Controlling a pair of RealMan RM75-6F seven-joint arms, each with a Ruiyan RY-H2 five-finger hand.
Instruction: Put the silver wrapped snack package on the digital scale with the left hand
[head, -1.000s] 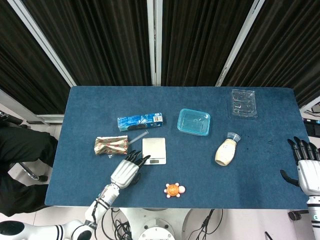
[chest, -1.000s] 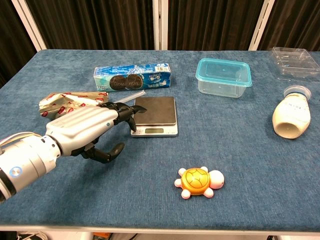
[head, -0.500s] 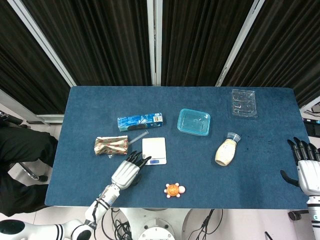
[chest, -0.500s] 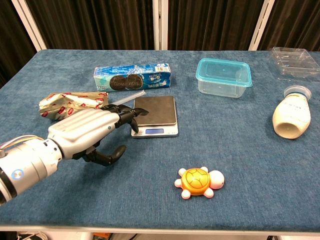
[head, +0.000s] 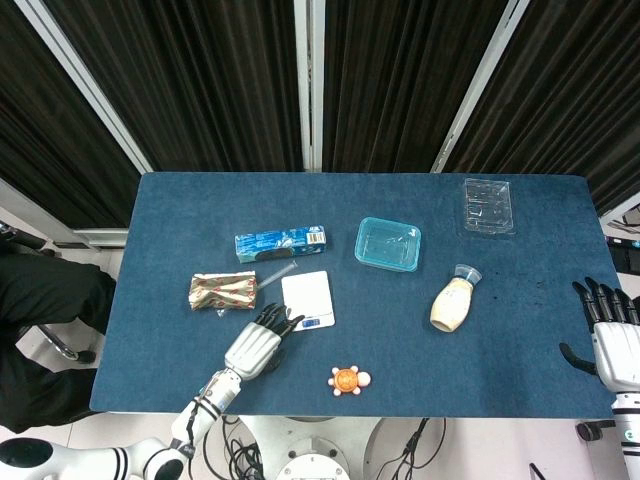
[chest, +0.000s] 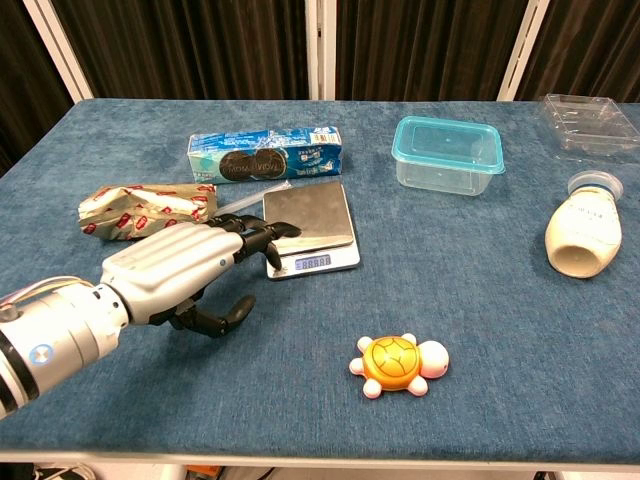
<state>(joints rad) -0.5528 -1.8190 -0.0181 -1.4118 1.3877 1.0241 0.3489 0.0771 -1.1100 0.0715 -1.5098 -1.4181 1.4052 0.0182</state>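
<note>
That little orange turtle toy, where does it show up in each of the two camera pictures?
Head view: the turtle sits near the table's front edge, bottom centre of the picture, below and right of the scale.
Chest view: the turtle lies low and right of centre, in front of the scale.
Shared landmark: the scale, just beyond the turtle and slightly to its left in both.
</note>
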